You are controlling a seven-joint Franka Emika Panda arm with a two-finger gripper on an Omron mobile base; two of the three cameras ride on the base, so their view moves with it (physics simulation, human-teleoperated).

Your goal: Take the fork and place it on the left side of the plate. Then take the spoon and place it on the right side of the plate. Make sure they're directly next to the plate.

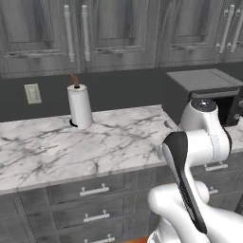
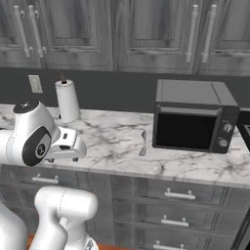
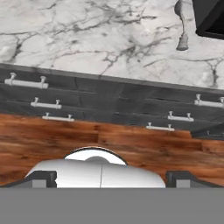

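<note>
Spoon: a small grey spoon (image 2: 143, 142) is lying on the marble bench (image 2: 112, 141), just beside the front left corner of the microwave (image 2: 193, 117) and near the bench's front edge; from the hand camera it is showing at the upper right (image 3: 181, 26), handle running toward the front edge.
Fork: I am not seeing anything orange on the bench from where the cameras are looking, so I cannot say where it is lying.
Plate: I am not making out a grey-rimmed plate on the visible stretch of bench either.
Gripper: its two dark fingertips are standing far apart at the bottom of the hand camera (image 3: 111, 179), jaws wide and carrying nothing; the hand is hanging in front of the drawers (image 3: 109, 105), out over the wooden floor (image 3: 109, 135), well apart from the spoon.
Arm: the white arm (image 1: 199, 142) is folding up in front of the bench, not reaching over it.
Other things: a paper towel roll (image 1: 79, 105) is standing upright toward the back edge, left of the spoon and well apart from it.
Progress: by my reckoning nothing is getting done yet; the fork is waiting to go to the plate's left, the spoon to its right.
</note>
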